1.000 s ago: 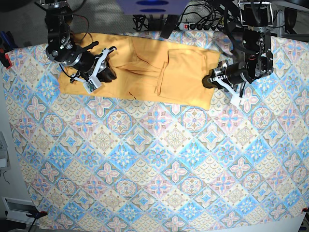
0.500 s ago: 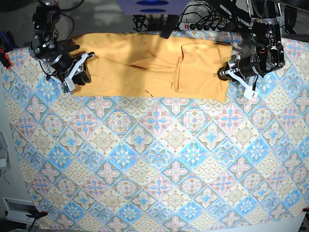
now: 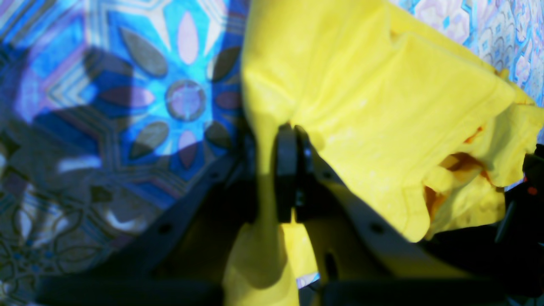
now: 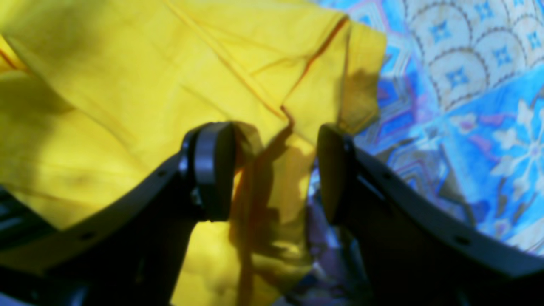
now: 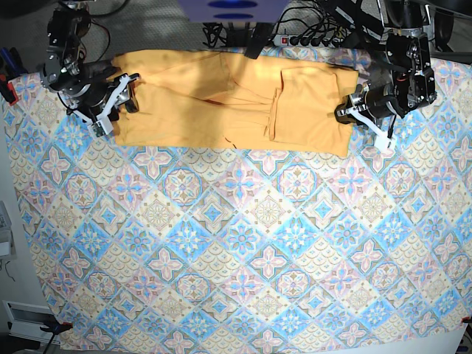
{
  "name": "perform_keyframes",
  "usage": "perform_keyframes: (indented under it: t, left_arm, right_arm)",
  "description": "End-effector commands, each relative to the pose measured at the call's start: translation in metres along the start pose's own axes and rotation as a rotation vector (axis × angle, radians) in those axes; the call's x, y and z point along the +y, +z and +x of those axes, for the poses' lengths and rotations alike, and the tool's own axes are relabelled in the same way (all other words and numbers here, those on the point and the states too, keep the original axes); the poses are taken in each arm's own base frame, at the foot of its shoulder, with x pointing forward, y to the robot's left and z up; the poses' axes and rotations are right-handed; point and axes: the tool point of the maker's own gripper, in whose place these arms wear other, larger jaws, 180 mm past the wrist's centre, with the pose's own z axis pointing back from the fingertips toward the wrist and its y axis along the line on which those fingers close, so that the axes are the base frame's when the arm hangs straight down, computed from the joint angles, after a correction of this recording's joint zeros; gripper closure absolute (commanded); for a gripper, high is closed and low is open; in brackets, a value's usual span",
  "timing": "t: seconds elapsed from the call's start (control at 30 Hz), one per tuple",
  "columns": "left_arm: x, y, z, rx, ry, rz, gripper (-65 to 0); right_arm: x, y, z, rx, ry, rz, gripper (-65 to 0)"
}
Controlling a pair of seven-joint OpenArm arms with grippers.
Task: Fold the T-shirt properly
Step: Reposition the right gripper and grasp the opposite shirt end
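The pale yellow-orange T-shirt (image 5: 221, 103) lies stretched wide along the back of the table, with folds and a flap near its middle. No lettering shows. My left gripper (image 5: 346, 114), on the base view's right, is shut on the shirt's right edge. In the left wrist view the cloth (image 3: 382, 106) is pinched in that gripper (image 3: 274, 144). My right gripper (image 5: 122, 94) is at the shirt's left edge. In the right wrist view it (image 4: 272, 170) stands open, with the shirt's hemmed corner (image 4: 127, 85) lying loose between the fingers (image 4: 212, 170).
The blue-and-pink patterned tablecloth (image 5: 243, 243) covers the table. A power strip and cables (image 5: 310, 37) lie just behind the shirt. A black clamp (image 5: 7, 92) sits at the table's left edge.
Both arms moved outward and pulled the bunched shirt out wide and flatter. The arm on the base view's left has since shifted slightly along the shirt's edge.
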Motion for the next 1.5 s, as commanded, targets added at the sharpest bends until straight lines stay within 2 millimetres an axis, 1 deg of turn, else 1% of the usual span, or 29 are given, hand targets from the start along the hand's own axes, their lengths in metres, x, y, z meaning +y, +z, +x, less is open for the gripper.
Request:
perform_keyframes:
  t: [0.0, 0.07, 0.1, 0.23, 0.37, 0.67, 0.7, 0.8, 0.93, 1.07, 1.1, 1.23, 1.3, 1.37, 1.47]
  left_arm:
    - [-0.003, 0.005, 0.012, -0.031, -0.015, -0.010, 0.0]
    - [-0.003, 0.005, 0.013, -0.032, -0.015, -0.010, 0.0]
    - [-0.003, 0.005, 0.013, -0.032, -0.015, -0.010, 0.0]
    - [-0.003, 0.005, 0.012, -0.032, -0.014, -0.011, 0.0]
    - [-0.003, 0.005, 0.012, -0.032, -0.014, -0.011, 0.0]
    - [-0.003, 0.005, 0.012, -0.032, -0.014, -0.011, 0.0]
    - [-0.003, 0.005, 0.012, -0.032, -0.014, -0.011, 0.0]
    - [-0.003, 0.005, 0.012, -0.032, -0.014, -0.011, 0.0]
    - [-0.003, 0.005, 0.012, -0.032, -0.015, -0.012, 0.0]
    - [-0.004, 0.004, 0.012, -0.031, -0.014, -0.013, 0.0]
    - [-0.004, 0.004, 0.011, -0.030, -0.015, -0.014, 0.0]
    - [-0.004, 0.004, 0.011, -0.030, -0.015, -0.014, 0.0]
    - [-0.004, 0.004, 0.011, -0.030, -0.015, -0.014, 0.0]
    - [-0.004, 0.004, 0.011, -0.030, -0.015, -0.014, 0.0]
    - [-0.004, 0.004, 0.011, -0.030, -0.015, -0.014, 0.0]
  right_arm:
    - [-0.001, 0.003, 0.012, -0.049, -0.007, 0.016, -30.8]
    - [-0.002, 0.002, 0.010, -0.046, -0.044, 0.035, -31.6]
    - [-0.005, 0.000, 0.015, -0.055, -0.050, 0.042, -32.4]
    - [-0.012, -0.006, 0.002, -0.022, -0.089, 0.047, -36.0]
    - [-0.013, -0.008, -0.006, -0.005, -0.106, 0.050, -36.1]
    - [-0.012, -0.014, -0.034, 0.056, -0.149, 0.079, -36.4]
    - [-0.013, -0.015, -0.035, 0.056, -0.155, 0.078, -36.4]
    - [-0.016, -0.020, -0.028, 0.046, -0.159, 0.079, -36.4]
    - [-0.016, -0.023, -0.037, 0.067, -0.179, 0.083, -36.4]
    - [-0.008, -0.026, -0.036, 0.071, -0.170, 0.101, -36.4]
    - [0.000, -0.028, -0.036, 0.076, -0.164, 0.118, -36.3]
    - [0.015, -0.034, -0.036, 0.080, -0.163, 0.166, -36.1]
    - [0.026, -0.036, -0.031, 0.055, -0.191, 0.208, -36.0]
    - [0.033, -0.036, -0.026, 0.034, -0.216, 0.239, -36.0]
    - [0.035, -0.037, -0.025, 0.032, -0.216, 0.246, -35.8]
